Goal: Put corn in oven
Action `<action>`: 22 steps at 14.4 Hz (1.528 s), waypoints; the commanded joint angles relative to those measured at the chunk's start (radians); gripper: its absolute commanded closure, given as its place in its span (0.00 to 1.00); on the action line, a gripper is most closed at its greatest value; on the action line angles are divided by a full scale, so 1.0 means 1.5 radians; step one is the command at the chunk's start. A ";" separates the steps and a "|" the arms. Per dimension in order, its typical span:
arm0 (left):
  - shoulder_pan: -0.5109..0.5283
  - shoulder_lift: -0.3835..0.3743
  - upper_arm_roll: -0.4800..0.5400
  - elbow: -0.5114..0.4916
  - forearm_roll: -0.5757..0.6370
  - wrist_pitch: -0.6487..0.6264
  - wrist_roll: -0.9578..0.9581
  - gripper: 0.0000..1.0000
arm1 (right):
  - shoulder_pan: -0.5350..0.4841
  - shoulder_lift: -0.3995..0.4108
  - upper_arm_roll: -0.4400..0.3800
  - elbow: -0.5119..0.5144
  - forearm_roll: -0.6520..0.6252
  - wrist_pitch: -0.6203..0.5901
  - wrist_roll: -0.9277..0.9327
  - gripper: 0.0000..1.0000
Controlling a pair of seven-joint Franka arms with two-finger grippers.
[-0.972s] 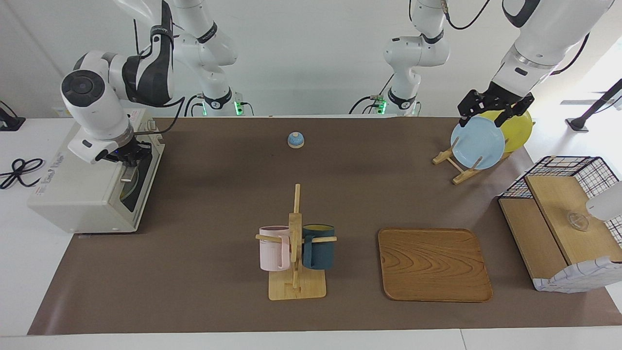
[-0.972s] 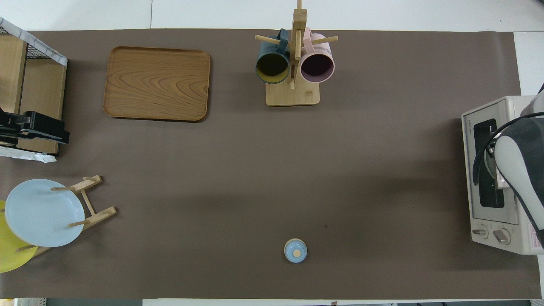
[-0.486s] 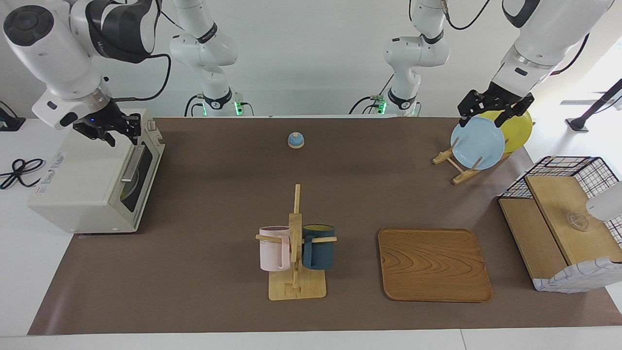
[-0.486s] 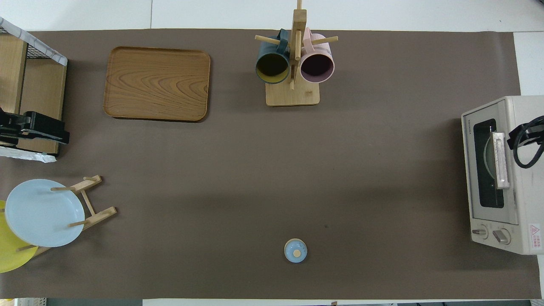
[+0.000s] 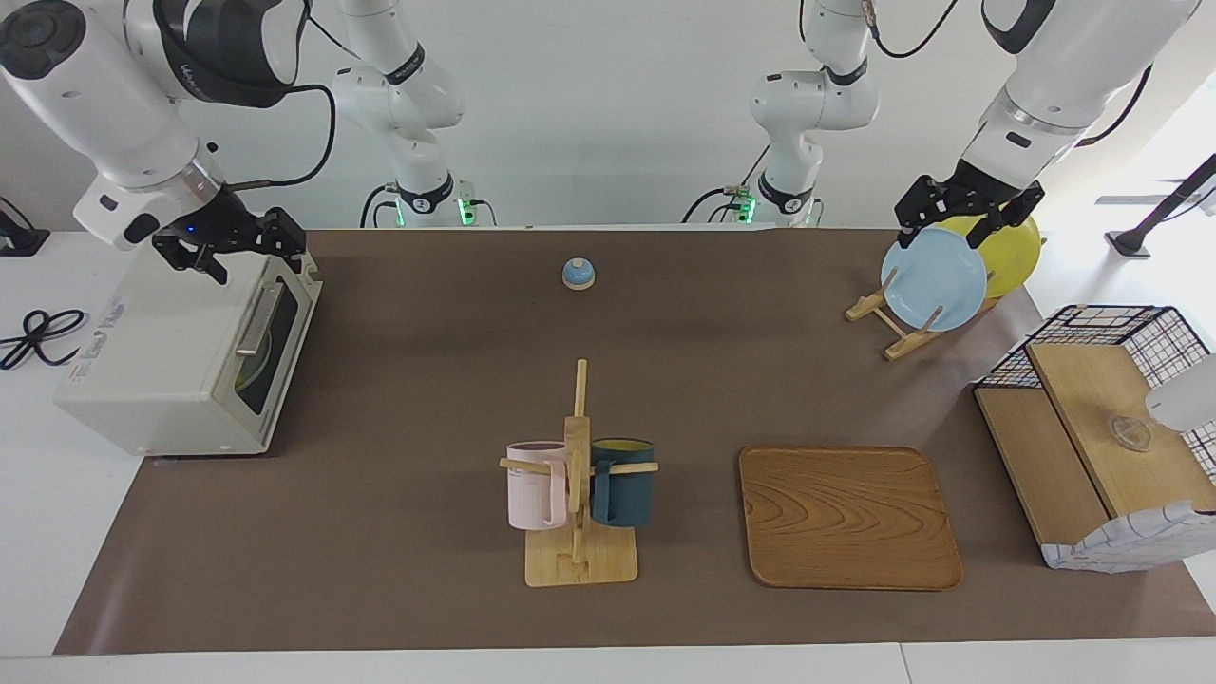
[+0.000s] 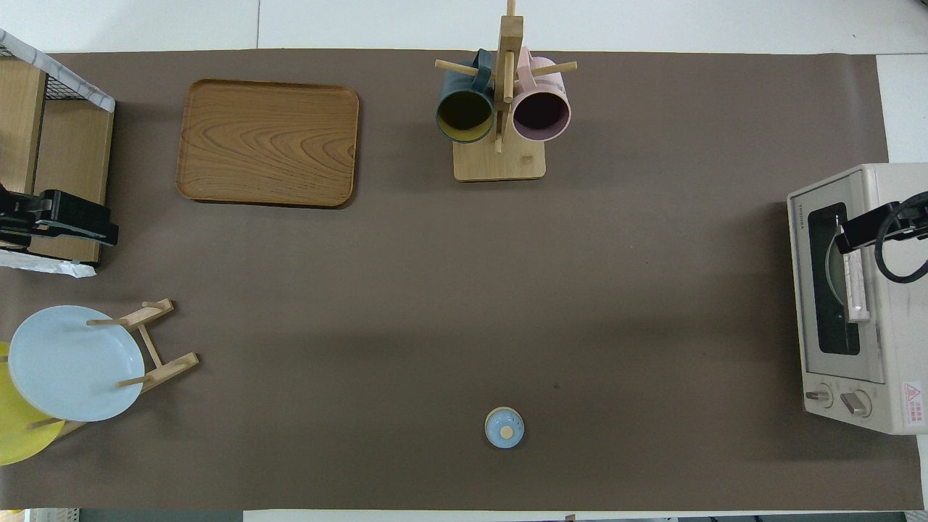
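Note:
The cream-white oven (image 5: 157,366) stands at the right arm's end of the table with its dark glass door shut and its silver handle (image 5: 257,318) free. The corn cannot be made out; only a pale round shape shows dimly behind the glass (image 6: 834,279). My right gripper (image 5: 231,249) hangs open and empty in the air over the oven's top front edge, clear of the handle; in the overhead view the right gripper (image 6: 879,226) reaches over the oven (image 6: 895,362). My left gripper (image 5: 964,217) waits open and empty in the air by the plate rack.
A blue plate (image 5: 934,278) and a yellow plate (image 5: 1012,255) lean in a wooden rack. A wire-and-wood basket (image 5: 1092,446), a wooden tray (image 5: 848,518), a mug stand (image 5: 578,494) with two mugs, and a small blue knob (image 5: 578,274) also stand on the brown mat.
My right gripper let go of the oven's door handle, opened, and rose from the door to above the oven's top edge. The left arm has not moved.

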State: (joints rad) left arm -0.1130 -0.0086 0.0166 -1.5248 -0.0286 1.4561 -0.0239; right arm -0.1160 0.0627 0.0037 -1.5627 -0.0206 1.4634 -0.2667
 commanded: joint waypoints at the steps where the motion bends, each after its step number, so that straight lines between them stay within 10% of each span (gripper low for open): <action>1: 0.000 -0.016 0.001 -0.016 0.012 0.003 0.008 0.00 | -0.004 0.002 0.008 0.016 0.014 -0.016 0.005 0.00; 22: 0.000 -0.015 0.001 -0.015 0.012 0.003 0.008 0.00 | 0.083 -0.045 -0.062 -0.019 0.014 0.013 0.084 0.00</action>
State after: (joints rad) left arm -0.1130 -0.0086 0.0165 -1.5249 -0.0286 1.4561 -0.0239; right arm 0.0067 0.0176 -0.0787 -1.5609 -0.0206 1.4623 -0.1589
